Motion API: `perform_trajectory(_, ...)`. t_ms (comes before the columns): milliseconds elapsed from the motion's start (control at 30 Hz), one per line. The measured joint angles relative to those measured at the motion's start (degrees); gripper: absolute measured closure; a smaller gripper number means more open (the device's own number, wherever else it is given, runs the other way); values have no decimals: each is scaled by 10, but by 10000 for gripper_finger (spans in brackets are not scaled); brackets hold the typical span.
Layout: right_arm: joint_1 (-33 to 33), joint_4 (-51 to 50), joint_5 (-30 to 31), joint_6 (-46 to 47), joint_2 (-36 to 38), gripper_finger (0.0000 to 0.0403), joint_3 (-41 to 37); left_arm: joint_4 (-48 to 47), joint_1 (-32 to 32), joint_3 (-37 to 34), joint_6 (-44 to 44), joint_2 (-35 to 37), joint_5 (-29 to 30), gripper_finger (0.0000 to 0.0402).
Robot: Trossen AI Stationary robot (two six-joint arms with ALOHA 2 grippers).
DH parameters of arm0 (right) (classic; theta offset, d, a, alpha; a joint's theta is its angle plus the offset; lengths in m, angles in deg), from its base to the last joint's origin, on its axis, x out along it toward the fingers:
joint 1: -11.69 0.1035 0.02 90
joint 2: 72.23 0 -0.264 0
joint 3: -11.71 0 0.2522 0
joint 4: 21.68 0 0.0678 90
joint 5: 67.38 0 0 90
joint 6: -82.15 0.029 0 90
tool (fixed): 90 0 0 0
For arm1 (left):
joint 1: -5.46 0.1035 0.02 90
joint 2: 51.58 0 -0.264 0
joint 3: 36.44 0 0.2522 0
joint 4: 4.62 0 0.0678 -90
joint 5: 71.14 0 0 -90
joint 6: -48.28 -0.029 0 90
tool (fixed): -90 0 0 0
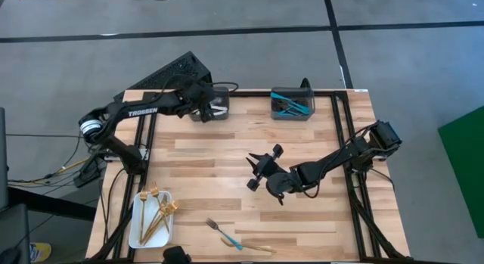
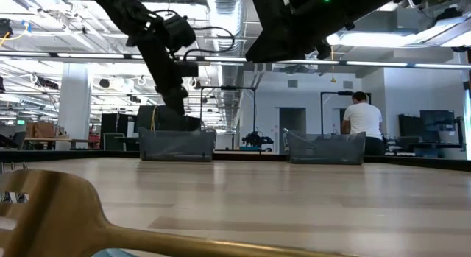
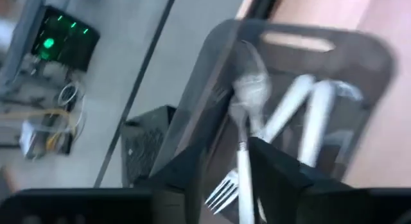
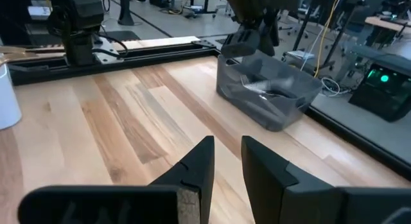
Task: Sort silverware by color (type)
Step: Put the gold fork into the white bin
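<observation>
Silverware sorting, midway. Holding the left end effector [image 3: 226, 161] over the dark grey bin [image 1: 227, 105] at the far left of the surface [image 1: 302, 218], fingers parted wider than the silver utensil [image 3: 250, 92] between them. Seemingly letting that piece go rather than gripping it, down toward the other silver pieces in the bin.

Keeping the right end effector [image 4: 227, 144] open and empty above mid-surface, pointing toward the far-left bin.

Leaving two loose pieces close together near the front edge: a turquoise-handled fork [image 1: 231, 241] and a gold utensil [image 1: 257, 249]. Also leaving the gold forks [image 1: 157, 212] in the white tray [image 1: 136, 237] at the front left corner.

Judging the right arm the nearer one, with the loose pieces lying toward the front edge from its end effector and slightly to its left. Noting the turquoise-handled fork's long axis running diagonally, tines away from the front edge. Probably calling for a turn of the wrist to close across the handle.
</observation>
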Motion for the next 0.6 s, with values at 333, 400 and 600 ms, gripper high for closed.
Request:
perform_trajectory(333,-2,-56,-157,70,0,298,0,-69,-40,0,101,12,5,225)
perform_trajectory(400,-4,-64,-224,72,0,298,0,-86,-66,-1,129,25,-52,227)
perform_trajectory(600,24,-71,-428,81,-12,302,-1,-56,-214,-36,166,51,-300,249)
